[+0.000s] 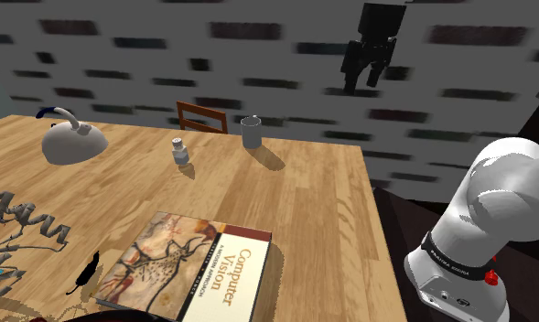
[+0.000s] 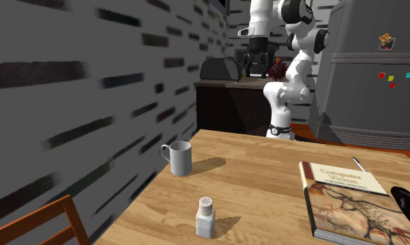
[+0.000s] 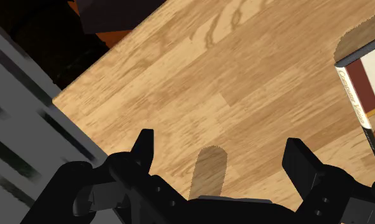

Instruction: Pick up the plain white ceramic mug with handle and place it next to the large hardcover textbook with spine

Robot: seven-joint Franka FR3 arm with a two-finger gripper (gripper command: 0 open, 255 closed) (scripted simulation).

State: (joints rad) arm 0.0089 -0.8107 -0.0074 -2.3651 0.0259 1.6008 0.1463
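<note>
- End effector (image 1: 361,80) released: fingers (image 3: 143,151) stand wide apart with nothing between them. It hangs high above the surface (image 1: 322,210), in front of the brick wall (image 1: 258,55).
- Mug (image 2: 180,159), pale grey, stands upright on the surface near the wall-side edge, untouched.
- Mug's long axis is vertical, mouth up. Handle points to the second exterior view's left, toward the wall.
- Shaker (image 2: 206,216) stands near the mug.
- Textbook (image 2: 346,198) lies flat, cover up, well apart from the mug.

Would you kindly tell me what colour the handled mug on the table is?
The handled mug is plain grey, clearest in the second exterior view.
</note>
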